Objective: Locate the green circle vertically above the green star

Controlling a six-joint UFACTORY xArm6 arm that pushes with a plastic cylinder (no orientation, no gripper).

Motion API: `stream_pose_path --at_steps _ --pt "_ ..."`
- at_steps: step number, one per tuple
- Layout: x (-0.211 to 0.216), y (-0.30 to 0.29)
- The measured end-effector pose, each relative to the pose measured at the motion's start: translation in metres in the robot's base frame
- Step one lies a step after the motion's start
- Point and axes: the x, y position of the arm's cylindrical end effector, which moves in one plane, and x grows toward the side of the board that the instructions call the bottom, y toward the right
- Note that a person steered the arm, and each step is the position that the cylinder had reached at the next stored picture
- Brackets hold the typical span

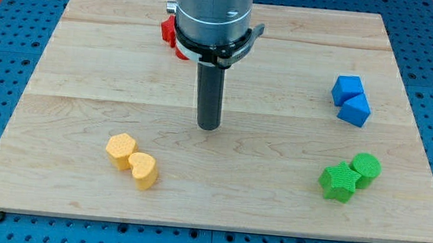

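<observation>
The green circle sits at the view's lower right, touching the green star on the star's upper right side. My tip rests on the board near the middle, well to the left of both green blocks and slightly above their level in the view. Nothing touches my tip.
Two blue blocks, a cube and another, sit together at the right, above the green pair. Two yellow blocks, a hexagon and a heart, sit at the lower left. A red block is partly hidden behind the arm at the top. The wooden board ends near all sides.
</observation>
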Motion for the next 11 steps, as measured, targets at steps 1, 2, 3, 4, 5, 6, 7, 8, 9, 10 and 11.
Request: stream_pose_path --at_steps 1,2,3,4,5,6,7,8,9,10,11 --pt "0.0 0.0" --pt "0.0 0.004" --pt "0.002 0.005" --pt "0.002 0.005" --pt "0.008 0.021" --pt "0.029 0.052" --pt "0.032 0.079" --pt "0.082 0.069" --pt "0.111 0.11" --pt "0.134 0.154" --pt "0.115 0.202"
